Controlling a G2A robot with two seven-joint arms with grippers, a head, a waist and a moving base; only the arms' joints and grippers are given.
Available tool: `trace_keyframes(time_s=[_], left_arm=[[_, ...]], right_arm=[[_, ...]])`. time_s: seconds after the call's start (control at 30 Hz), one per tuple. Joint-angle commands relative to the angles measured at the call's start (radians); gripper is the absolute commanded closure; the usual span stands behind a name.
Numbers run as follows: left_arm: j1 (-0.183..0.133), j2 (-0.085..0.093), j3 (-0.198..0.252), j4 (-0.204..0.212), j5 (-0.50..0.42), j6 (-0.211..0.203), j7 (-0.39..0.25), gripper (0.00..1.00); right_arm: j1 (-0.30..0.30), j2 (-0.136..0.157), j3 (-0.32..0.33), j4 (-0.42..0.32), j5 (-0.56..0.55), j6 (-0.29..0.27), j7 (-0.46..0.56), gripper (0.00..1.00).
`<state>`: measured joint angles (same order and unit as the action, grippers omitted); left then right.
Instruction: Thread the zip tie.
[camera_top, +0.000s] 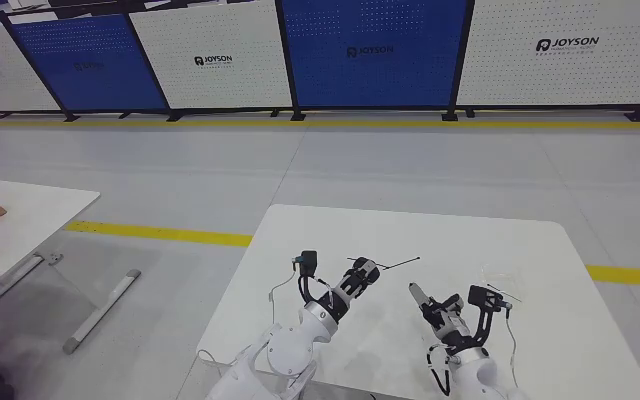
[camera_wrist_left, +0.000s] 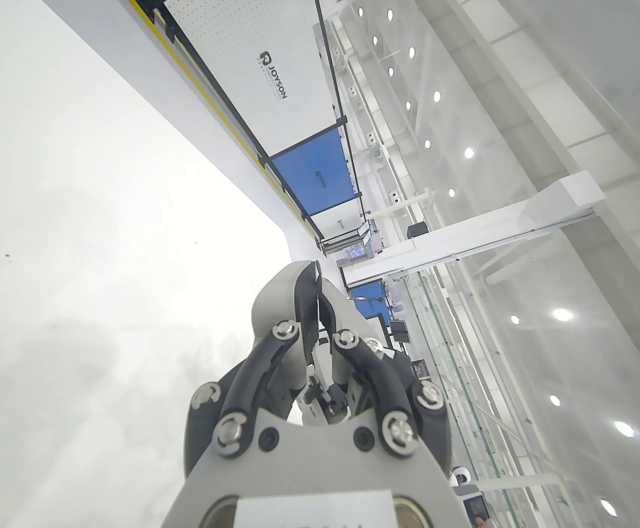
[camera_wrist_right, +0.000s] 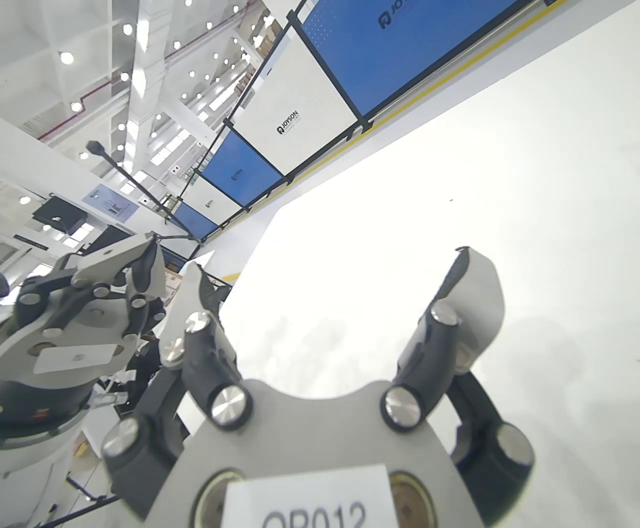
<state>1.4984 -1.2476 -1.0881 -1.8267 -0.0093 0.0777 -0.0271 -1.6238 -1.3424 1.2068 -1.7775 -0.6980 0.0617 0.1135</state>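
Note:
A thin black zip tie (camera_top: 400, 263) is pinched in my left gripper (camera_top: 372, 266) above the middle of the white table (camera_top: 420, 225); its ends stick out on both sides of the shut fingers. In the left wrist view the gripper (camera_wrist_left: 317, 280) has its pads pressed together. My right gripper (camera_top: 412, 290) sits a short way to the right, apart from the tie. In the right wrist view it (camera_wrist_right: 330, 275) stands open with nothing between its fingers, and the left gripper (camera_wrist_right: 150, 242) shows with the zip tie (camera_wrist_right: 135, 185) rising from it, head end up.
A clear plastic bag (camera_top: 497, 275) with a thin black strip lies on the table near the right arm. A second white table (camera_top: 40, 205) stands off to the left. Blue and white panels (camera_top: 370, 50) line the far side of the floor.

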Motion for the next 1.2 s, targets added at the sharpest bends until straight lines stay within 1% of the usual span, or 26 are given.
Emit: trace_keyframes(time_s=[0.0,0.17,0.2,0.27,0.37,0.4,0.5,0.53,0.93,1.0,1.07,1.13,1.17], left_arm=[[0.0,0.0,0.0,0.0,0.0,0.0,0.0,1.0],[0.0,0.0,0.0,0.0,0.0,0.0,0.0,1.0],[0.0,0.0,0.0,0.0,0.0,0.0,0.0,1.0],[0.0,0.0,0.0,0.0,0.0,0.0,0.0,1.0],[0.0,0.0,0.0,0.0,0.0,0.0,0.0,1.0],[0.0,0.0,0.0,0.0,0.0,0.0,0.0,1.0],[0.0,0.0,0.0,0.0,0.0,0.0,0.0,1.0],[0.0,0.0,0.0,0.0,0.0,0.0,0.0,1.0],[0.0,0.0,0.0,0.0,0.0,0.0,0.0,1.0],[0.0,0.0,0.0,0.0,0.0,0.0,0.0,1.0],[-0.005,-0.002,0.004,0.005,-0.021,0.006,-0.002,1.0],[-0.014,-0.006,0.013,0.009,-0.03,0.017,0.002,1.0],[-0.019,-0.007,0.019,0.011,-0.037,0.022,0.002,1.0]], right_arm=[[0.0,0.0,0.0,0.0,0.0,0.0,0.0,0.0],[0.0,0.0,0.0,0.0,0.0,0.0,0.0,0.0],[0.003,0.001,0.0,0.006,-0.017,-0.008,0.007,0.0],[0.009,0.006,0.002,0.016,-0.071,-0.024,0.014,0.0],[0.016,0.013,0.01,0.028,-0.137,-0.063,0.038,0.0],[0.017,0.017,0.013,0.031,-0.18,-0.073,0.054,0.0],[0.015,0.026,0.018,0.023,-0.301,-0.084,0.066,0.0],[0.007,0.027,0.021,0.012,-0.314,-0.08,0.051,0.0],[0.002,0.027,0.023,0.008,-0.311,-0.081,0.041,0.0],[0.009,0.03,0.021,0.015,-0.336,-0.106,0.053,0.0],[0.019,0.033,0.01,0.021,-0.413,-0.116,0.062,0.0],[0.029,0.034,-0.005,0.026,-0.437,-0.147,0.055,0.0],[0.035,0.034,-0.009,0.032,-0.446,-0.153,0.046,0.0]])
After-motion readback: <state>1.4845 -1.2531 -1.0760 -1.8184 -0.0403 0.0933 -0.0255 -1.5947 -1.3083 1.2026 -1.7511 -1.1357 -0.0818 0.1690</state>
